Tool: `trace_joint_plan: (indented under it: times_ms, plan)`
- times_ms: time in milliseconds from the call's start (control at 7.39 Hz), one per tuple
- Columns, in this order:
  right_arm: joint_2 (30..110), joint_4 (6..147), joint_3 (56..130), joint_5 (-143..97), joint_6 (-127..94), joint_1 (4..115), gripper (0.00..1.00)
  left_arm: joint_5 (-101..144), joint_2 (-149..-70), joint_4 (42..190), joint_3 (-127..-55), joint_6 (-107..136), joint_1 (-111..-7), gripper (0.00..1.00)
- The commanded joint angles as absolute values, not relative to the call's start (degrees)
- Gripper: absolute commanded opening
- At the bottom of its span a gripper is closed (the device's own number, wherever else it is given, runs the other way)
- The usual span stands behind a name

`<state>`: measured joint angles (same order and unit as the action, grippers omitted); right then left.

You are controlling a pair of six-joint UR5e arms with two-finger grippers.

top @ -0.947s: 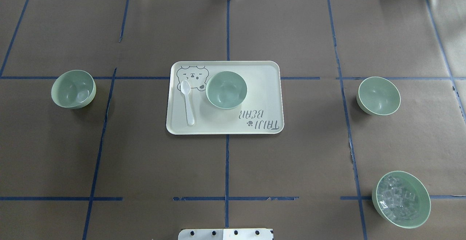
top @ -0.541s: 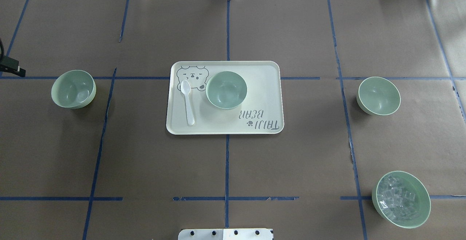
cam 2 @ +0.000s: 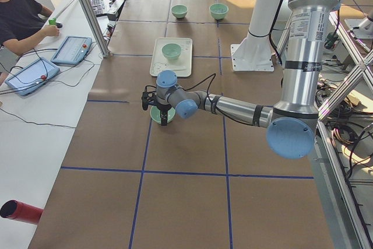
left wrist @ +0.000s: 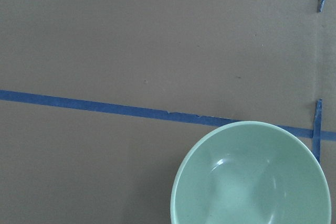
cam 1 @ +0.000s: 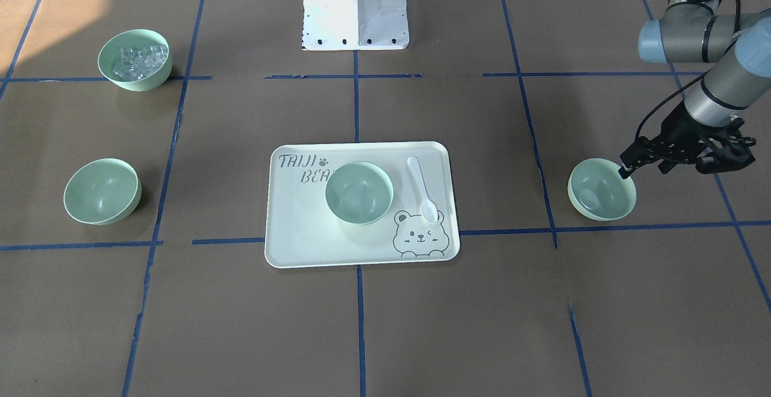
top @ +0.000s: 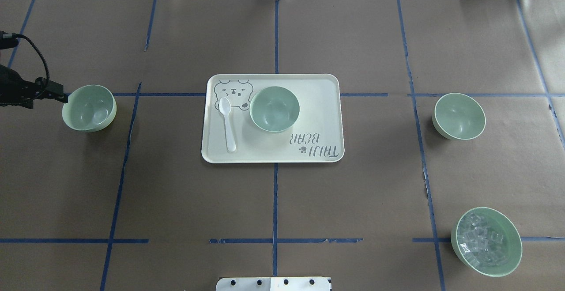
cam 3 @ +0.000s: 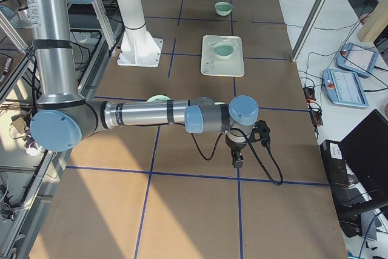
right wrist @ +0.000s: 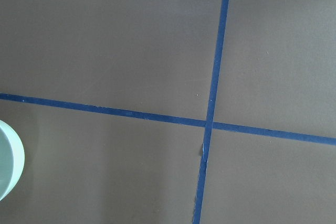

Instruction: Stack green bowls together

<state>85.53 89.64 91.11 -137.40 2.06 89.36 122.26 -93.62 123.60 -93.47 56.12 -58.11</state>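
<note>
The green bowls (top: pixel 274 109) are shown unstacked: one on the tray (top: pixel 318 101), one well apart on either side. The left gripper (cam 1: pixel 644 168) is seen spread at the left bowl (top: pixel 89 108)'s rim. Whether the right gripper (cam 3: pixel 237 161) is spread or pressed together cannot be told.

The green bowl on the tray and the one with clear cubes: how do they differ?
The tray bowl is empty; the cube bowl holds clear cubes. The tray bowl sits on a cream tray beside a white spoon; the cube bowl sits directly on the brown paper. Both are pale green, round and upright.
</note>
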Motion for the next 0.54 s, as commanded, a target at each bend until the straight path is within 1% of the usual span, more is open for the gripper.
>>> trace_joint_plan:
  times_ms: [0,135,406]
  plan:
    - [85.34,89.65,91.05,-137.46,2.02,89.21,1.0,121.03,-94.65,128.13,-88.79,56.69,-56.52,1.0]
    - [85.25,89.65,91.05,-137.46,2.02,89.12,1.0,119.98,-94.92,128.32,-88.25,56.78,-56.17,0.94]
    - [85.17,89.65,90.97,-137.46,2.02,89.03,1.0,119.88,-95.01,128.32,-87.8,56.78,-55.55,0.73]
